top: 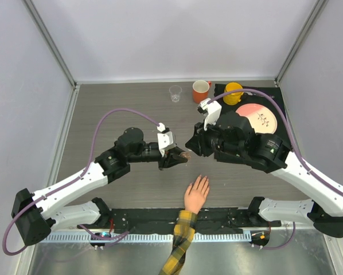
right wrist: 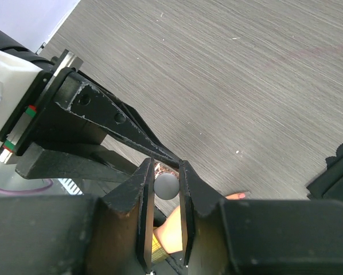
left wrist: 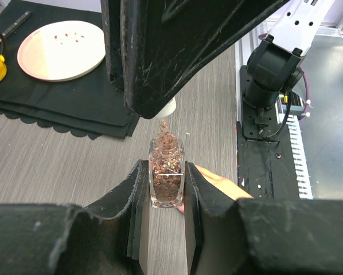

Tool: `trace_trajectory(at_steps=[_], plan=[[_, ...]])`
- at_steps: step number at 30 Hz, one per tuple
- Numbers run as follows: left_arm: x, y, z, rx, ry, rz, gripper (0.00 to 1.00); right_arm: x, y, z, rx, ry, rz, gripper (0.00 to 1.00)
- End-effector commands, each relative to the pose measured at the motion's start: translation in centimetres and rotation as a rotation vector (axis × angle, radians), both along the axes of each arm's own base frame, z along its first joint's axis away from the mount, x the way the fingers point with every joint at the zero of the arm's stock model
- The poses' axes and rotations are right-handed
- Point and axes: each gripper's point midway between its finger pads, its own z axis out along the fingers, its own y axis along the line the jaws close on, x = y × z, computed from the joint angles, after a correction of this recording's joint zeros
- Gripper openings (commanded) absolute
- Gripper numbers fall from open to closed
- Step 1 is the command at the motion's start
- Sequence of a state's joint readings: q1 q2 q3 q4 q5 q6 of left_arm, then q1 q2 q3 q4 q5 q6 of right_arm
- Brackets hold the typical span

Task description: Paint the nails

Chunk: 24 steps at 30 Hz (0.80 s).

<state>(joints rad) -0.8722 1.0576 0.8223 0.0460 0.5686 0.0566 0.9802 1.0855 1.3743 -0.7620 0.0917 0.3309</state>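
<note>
My left gripper (left wrist: 165, 169) is clamped narrow on a small square clear-glass bottle of copper glitter polish (left wrist: 167, 184), one finger (left wrist: 138, 189) on each flat side, the bottle upright and held well above the grey wood-grain table (left wrist: 57, 166). Right above it, my right gripper (right wrist: 166, 166) is pinched tight around a small round grey cap (right wrist: 167, 187). From the left wrist camera I see a glitter-coated brush (left wrist: 164, 127) hanging under that cap and reaching down to the bottle's mouth, but I cannot tell whether its tip is inside the neck. From overhead the two grippers meet nose to nose near the middle of the table, the left gripper (top: 177, 156) slightly nearer to me than the right gripper (top: 190, 143). The peach-coloured fake hand (top: 197, 192) lies flat, palm down, just on my side of the bottle, its fingers pointing away from me and its yellow-and-black plaid sleeve (top: 183, 238) running back over the near edge. The nails (top: 202, 179) are at those fingertips, well below the bottle and untouched by either gripper, though I can hardly separate them from the fingers. At the far right, on a black cloth mat (top: 280, 112), sit a pink round plate (top: 257, 117) and a yellow cup (top: 233, 93). An orange mug (top: 201, 90) and a small clear plastic cup (top: 175, 93) stand beside the mat.
</note>
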Motion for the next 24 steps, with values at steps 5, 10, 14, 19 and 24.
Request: trace_trajectory(at_steps=[5, 10, 14, 19, 24], plan=[[0.0, 0.0, 2.4, -0.055, -0.052, 0.003, 0.00, 0.1, 0.2, 0.4, 0.008, -0.021, -0.003, 0.01], [0.0, 0.0, 2.5, -0.057, -0.053, 0.006, 0.00, -0.1, 0.6, 0.3, 0.009, -0.020, 0.010, 0.01], [0.0, 0.0, 2.4, -0.056, -0.052, 0.006, 0.00, -0.3, 1.2, 0.2, 0.010, -0.022, 0.024, 0.01], [0.0, 0.1, 2.7, -0.064, -0.058, 0.011, 0.00, -0.4, 1.4, -0.4, -0.003, -0.026, 0.014, 0.01], [-0.1, 0.2, 2.9, -0.073, -0.060, 0.008, 0.00, -0.1, 1.3, -1.1, -0.030, -0.060, -0.014, 0.01]])
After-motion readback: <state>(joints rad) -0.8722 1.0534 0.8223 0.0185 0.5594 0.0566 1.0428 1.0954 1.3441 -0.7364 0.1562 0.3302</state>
